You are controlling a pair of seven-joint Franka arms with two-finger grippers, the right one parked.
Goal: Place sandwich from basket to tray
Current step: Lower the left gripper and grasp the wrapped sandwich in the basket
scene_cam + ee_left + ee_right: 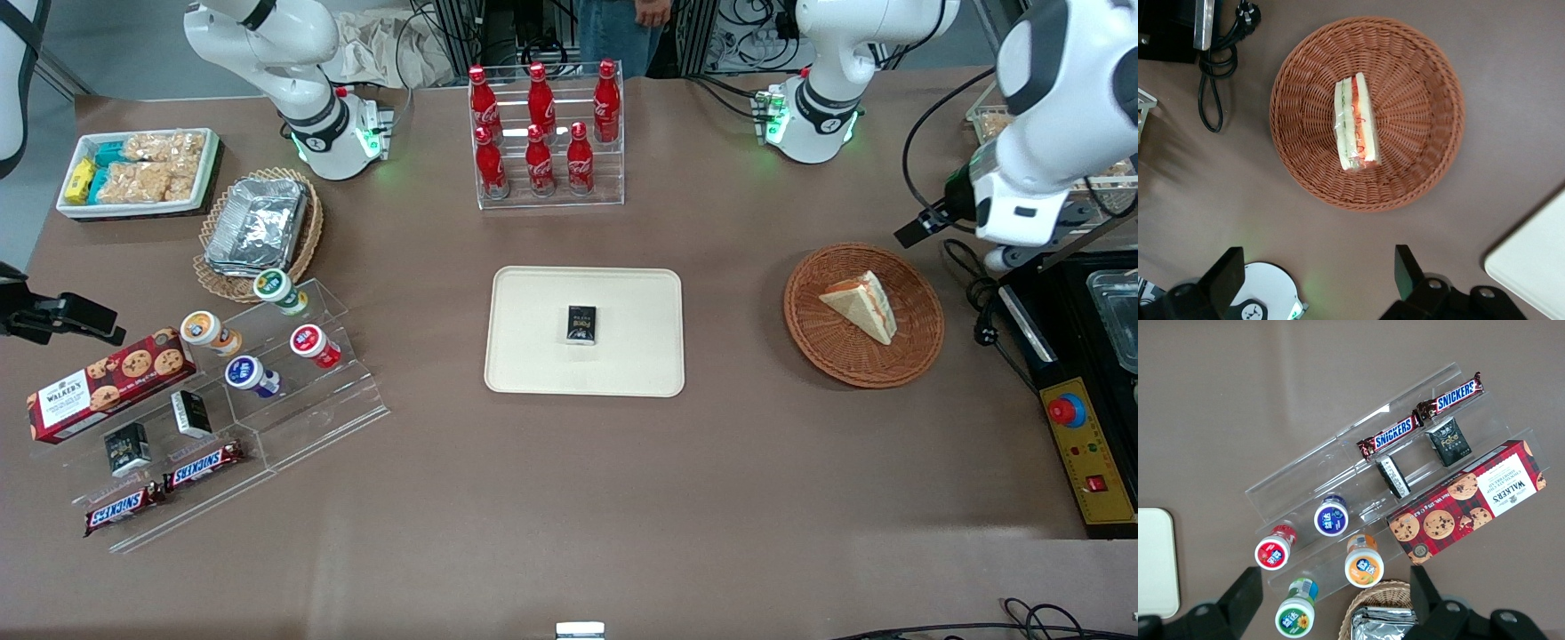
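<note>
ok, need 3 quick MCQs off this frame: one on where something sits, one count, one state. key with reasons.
1. Where is the sandwich?
A. in the basket
B. on the tray
C. on the bare table

2. How many red cola bottles stand in the clear rack?
A. four
B. six
C. eight

3. What is the pincer doing?
A. shut on the sandwich
B. open, holding nothing, above the table beside the basket
C. resting on the tray

Key: 1 A, the wedge lies on the wicker; 2 B, two rows of three; 3 B, in the left wrist view both fingers stand apart with nothing between them.
</note>
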